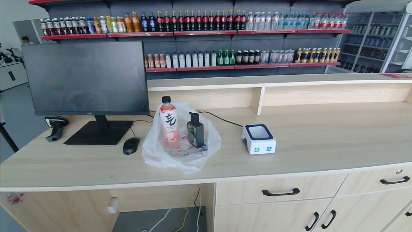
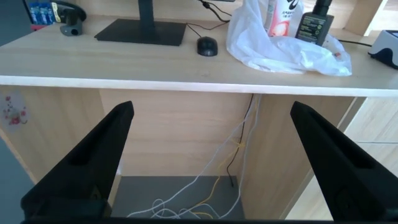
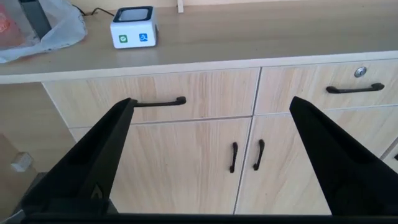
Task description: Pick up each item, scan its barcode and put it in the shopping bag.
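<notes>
Now, L gripper [image 2: 211, 109] wide, low before counter [image 2: 186, 71], R gripper [image 3: 211, 102] wide, facing drawers [image 3: 205, 81]

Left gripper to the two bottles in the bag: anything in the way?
Yes. The left gripper hangs open just above countertop height, in front of the counter. The plastic of the shopping bag rises around the pink bottle and the dark bottle.

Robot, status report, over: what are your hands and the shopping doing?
Left gripper open, empty, just above counter level. Right gripper likewise. Pink bottle and dark bottle upright in shopping bag. Scanner beside bag, nothing blocking.
</notes>
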`<state>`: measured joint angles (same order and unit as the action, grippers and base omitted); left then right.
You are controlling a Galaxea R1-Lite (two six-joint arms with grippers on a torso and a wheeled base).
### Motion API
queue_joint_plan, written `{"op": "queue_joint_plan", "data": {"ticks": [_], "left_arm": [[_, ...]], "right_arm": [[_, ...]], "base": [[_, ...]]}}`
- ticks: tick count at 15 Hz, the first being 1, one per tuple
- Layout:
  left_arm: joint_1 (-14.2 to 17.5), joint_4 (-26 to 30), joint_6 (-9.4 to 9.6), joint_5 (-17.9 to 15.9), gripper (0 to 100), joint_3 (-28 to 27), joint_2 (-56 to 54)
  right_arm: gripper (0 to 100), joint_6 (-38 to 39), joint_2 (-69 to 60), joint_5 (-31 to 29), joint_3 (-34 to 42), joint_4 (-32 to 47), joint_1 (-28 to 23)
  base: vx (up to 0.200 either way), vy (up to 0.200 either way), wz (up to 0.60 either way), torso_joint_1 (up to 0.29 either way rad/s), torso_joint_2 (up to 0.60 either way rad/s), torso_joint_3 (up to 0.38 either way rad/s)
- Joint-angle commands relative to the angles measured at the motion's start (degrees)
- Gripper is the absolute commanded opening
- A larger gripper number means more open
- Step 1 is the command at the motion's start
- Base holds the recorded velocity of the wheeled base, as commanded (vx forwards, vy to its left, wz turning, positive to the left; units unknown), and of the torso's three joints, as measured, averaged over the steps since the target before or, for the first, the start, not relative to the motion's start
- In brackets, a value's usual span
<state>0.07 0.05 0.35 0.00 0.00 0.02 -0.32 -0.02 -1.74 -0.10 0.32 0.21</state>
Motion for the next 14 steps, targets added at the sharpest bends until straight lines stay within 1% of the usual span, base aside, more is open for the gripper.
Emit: {"op": "queue_joint_plan", "data": {"ticks": [1,13,14], "left_arm": [[0.01,0.04,-0.09,0.0,100,0.0,-0.02],[0.01,0.04,-0.09,0.0,100,0.0,-0.02],[-0.07,0.04,0.17,0.0,100,0.0,-0.02]], "right_arm": [[100,0.05,0.02,-0.01,0.01,-0.05,-0.03],[100,-0.03,0.02,-0.01,0.01,-0.05,-0.03],[100,-0.03,0.02,-0.01,0.01,-0.05,-0.03]], "base": [[0.0,-0.2,0.0,0.002,0.0,0.002],[0.0,-0.2,0.0,0.002,0.0,0.003],[0.0,0.0,0.0,0.0,0.0,0.0]]}}
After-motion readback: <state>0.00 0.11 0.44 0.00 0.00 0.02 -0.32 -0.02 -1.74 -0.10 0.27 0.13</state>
